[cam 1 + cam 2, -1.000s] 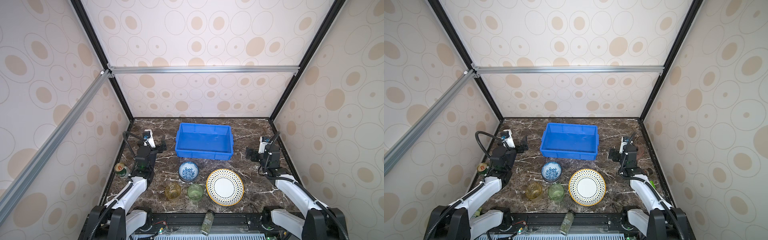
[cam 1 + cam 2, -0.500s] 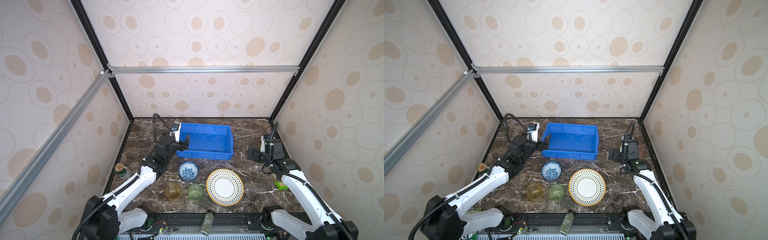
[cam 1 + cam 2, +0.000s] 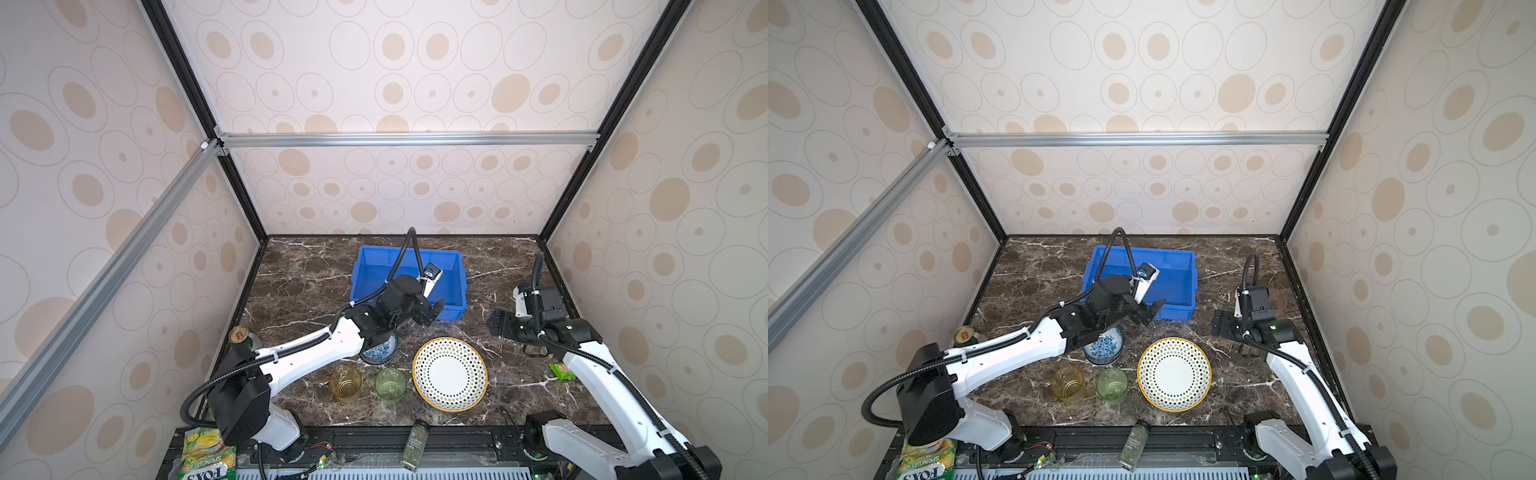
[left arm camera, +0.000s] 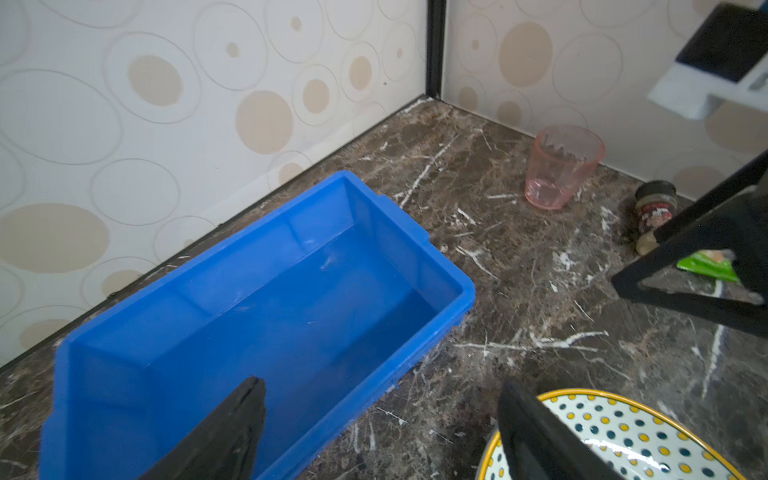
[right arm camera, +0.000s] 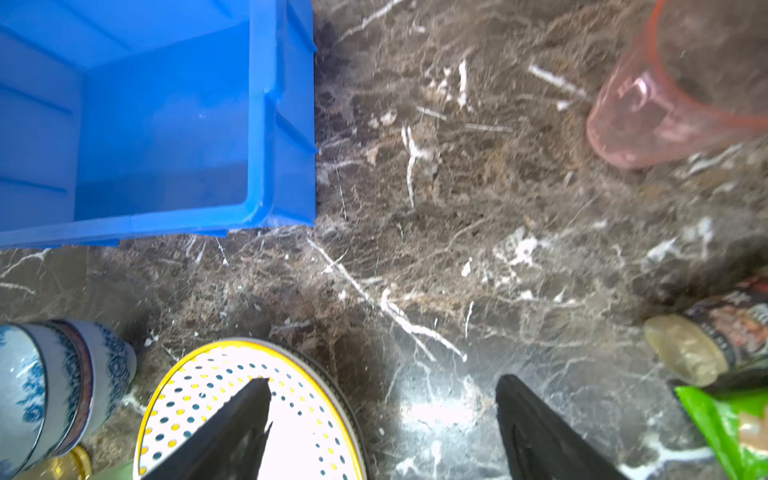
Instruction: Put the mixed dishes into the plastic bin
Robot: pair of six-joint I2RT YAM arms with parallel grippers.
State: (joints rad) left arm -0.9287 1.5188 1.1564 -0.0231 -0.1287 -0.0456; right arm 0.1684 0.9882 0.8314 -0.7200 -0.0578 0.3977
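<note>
The left gripper point(image 3: 432, 312) hangs over the near right corner of the plastic bin point(image 3: 374, 278), jaws apart and holding nothing; the right gripper point(image 3: 497, 322), jaws apart too, is over the table point(image 3: 299, 282) right of it. The dotted plate point(image 3: 450, 374), blue bowl point(image 3: 382, 353), yellow tumbler point(image 3: 345, 383) and green tumbler point(image 3: 390, 384) stand on the table in front of the bin.

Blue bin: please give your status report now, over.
Left tool open, empty, by front rim of blue bin. Right tool open, empty, right of dotted plate. Bin empty, dishes on table. Left arm overhangs blue bowl.
</note>
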